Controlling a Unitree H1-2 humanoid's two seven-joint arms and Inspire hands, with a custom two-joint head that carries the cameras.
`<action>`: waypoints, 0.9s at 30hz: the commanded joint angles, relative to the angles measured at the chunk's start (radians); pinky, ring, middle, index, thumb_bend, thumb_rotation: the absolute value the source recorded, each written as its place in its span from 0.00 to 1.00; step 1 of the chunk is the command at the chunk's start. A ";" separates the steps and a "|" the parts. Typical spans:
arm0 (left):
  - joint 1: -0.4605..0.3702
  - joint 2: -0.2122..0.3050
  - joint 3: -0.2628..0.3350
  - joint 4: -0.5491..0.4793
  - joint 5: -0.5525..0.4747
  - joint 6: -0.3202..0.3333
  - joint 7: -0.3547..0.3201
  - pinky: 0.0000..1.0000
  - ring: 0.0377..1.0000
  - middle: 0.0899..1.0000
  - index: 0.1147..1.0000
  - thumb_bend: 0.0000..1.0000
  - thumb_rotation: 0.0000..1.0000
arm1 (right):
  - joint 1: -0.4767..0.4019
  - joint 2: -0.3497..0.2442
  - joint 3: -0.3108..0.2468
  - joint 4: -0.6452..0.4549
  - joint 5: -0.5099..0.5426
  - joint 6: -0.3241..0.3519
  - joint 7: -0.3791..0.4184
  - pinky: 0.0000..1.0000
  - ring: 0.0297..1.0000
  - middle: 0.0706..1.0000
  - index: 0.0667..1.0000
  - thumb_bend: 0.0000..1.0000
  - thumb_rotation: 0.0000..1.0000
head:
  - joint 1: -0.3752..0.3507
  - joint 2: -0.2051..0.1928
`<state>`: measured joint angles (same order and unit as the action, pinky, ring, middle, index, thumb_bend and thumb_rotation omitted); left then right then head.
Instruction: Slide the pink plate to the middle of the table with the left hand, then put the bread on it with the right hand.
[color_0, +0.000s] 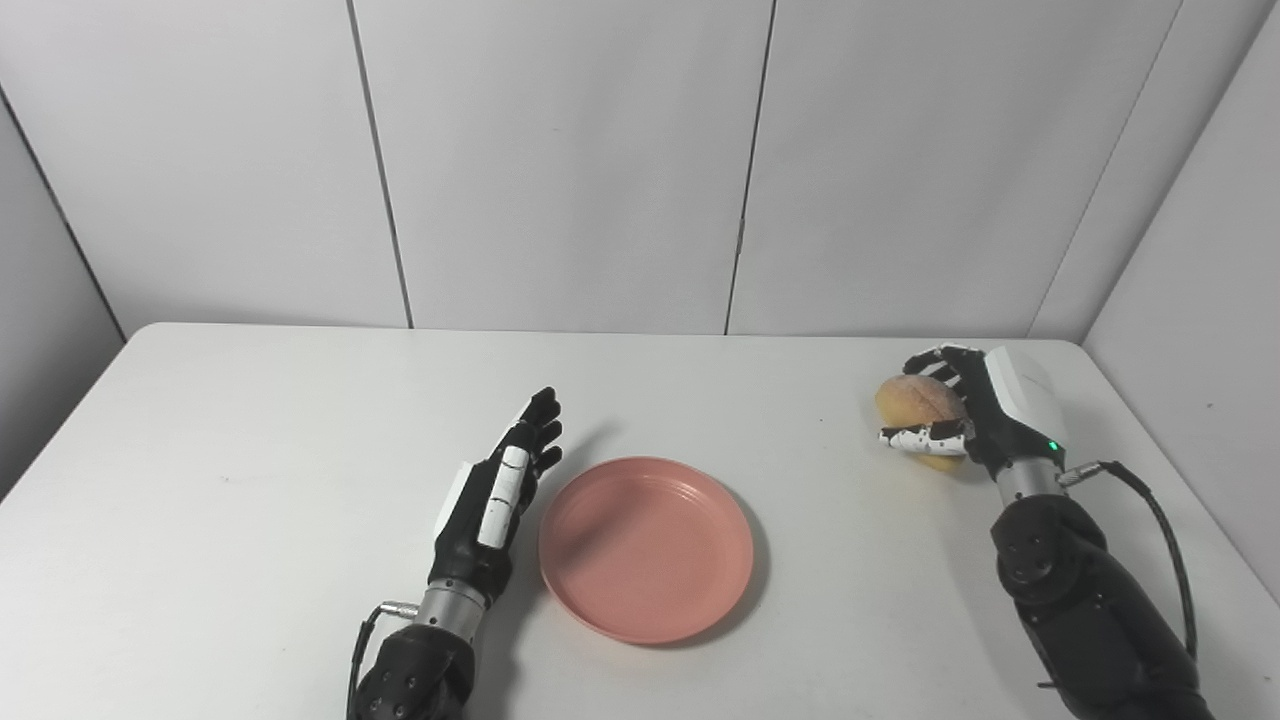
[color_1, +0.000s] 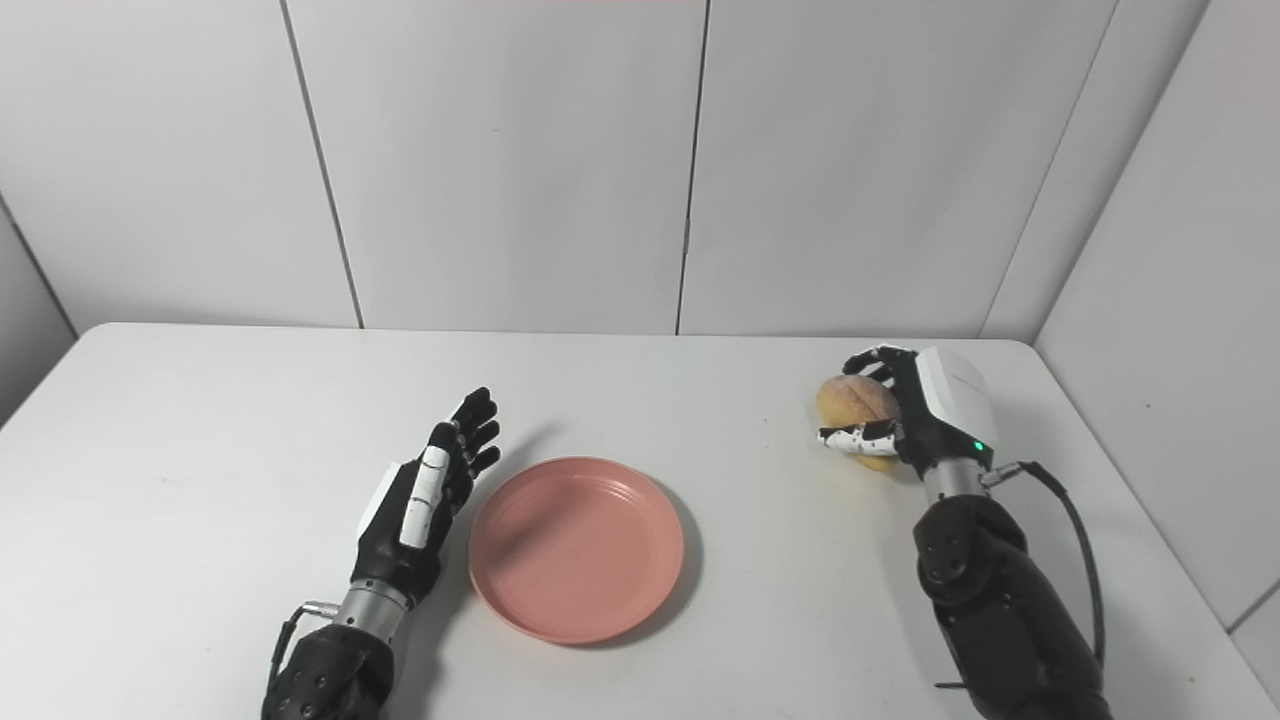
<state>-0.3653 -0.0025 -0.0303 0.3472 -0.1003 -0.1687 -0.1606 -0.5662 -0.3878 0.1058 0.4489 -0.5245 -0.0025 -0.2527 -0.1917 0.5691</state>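
The pink plate (color_0: 645, 548) lies flat near the middle of the white table (color_0: 250, 440), toward the front edge. My left hand (color_0: 500, 490) stands open just left of the plate, fingers stretched out and apart, palm toward the rim; whether it touches the rim is unclear. At the right side of the table my right hand (color_0: 975, 410) is wrapped around the golden-brown bread (color_0: 915, 402), fingers over its top and thumb across its front. The bread sits low at the table surface.
Grey wall panels close off the back (color_0: 560, 160) and the right side (color_0: 1190, 250) of the table. A black cable (color_0: 1150, 520) loops off my right wrist. The table's right edge runs close beside my right forearm.
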 joint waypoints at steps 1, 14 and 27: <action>0.011 0.002 0.006 0.001 -0.010 -0.016 -0.004 0.94 0.97 0.95 0.90 0.72 0.98 | -0.030 -0.006 -0.010 -0.079 0.004 -0.060 -0.025 0.34 0.37 0.45 0.52 0.50 0.00 | 0.001 0.000; 0.009 0.005 0.011 0.005 -0.026 0.002 -0.008 0.95 0.96 0.95 0.89 0.70 0.97 | 0.005 0.084 0.010 -0.378 0.011 -0.036 0.067 0.32 0.36 0.45 0.53 0.50 0.00 | 0.001 0.002; 0.018 0.009 0.003 -0.007 -0.008 0.006 0.000 0.95 0.96 0.95 0.89 0.71 0.98 | 0.047 0.158 0.073 -0.502 -0.025 -0.044 0.137 0.34 0.38 0.45 0.52 0.50 0.00 | 0.008 -0.009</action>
<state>-0.3640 -0.0017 -0.0283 0.3430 -0.1152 -0.1620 -0.1609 -0.4992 -0.2305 0.1798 -0.0109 -0.5350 -0.0165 -0.1153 -0.1841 0.5599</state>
